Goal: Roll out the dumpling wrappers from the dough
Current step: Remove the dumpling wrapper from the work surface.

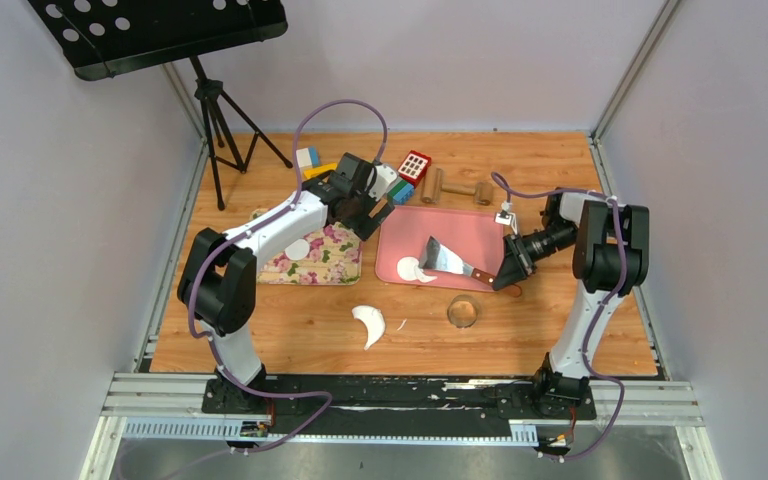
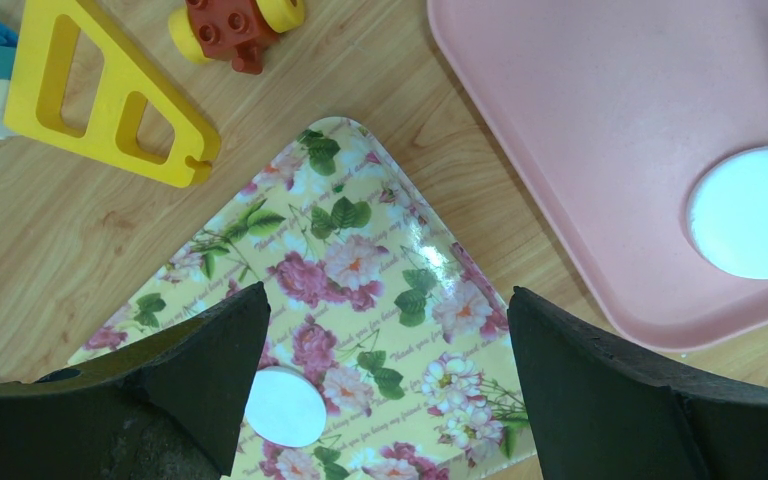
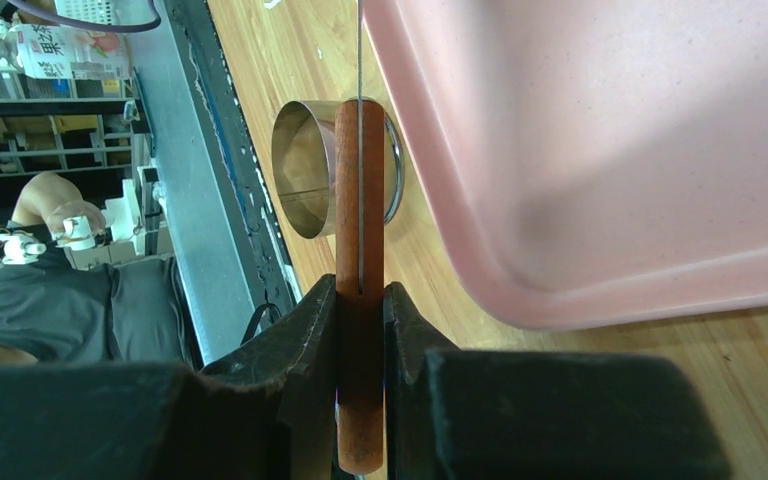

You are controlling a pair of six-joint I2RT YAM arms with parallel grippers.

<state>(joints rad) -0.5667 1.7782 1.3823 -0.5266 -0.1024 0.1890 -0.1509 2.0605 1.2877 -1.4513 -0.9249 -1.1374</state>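
Wood table (image 1: 560, 340): R gripper (image 3: 360, 300) clamps spatula (image 1: 442, 256) at wrapper (image 1: 412, 268), L gripper (image 2: 388, 340) gapes idle; next, prob. slide blade under.

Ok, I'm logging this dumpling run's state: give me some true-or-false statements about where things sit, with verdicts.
1. The right jaws are shut on the metal scraper's wooden handle. True.
2. The left jaws hold dough. False: they stand open and empty over the floral tray.
3. The metal ring sits in the pink tray. False: it stands on the wooden table beside that tray.
4. One wrapper lies in the pink tray, a second wrapper on the floral tray. True.
5. The crescent dough scrap lies on the floral tray. False: it lies on the table.
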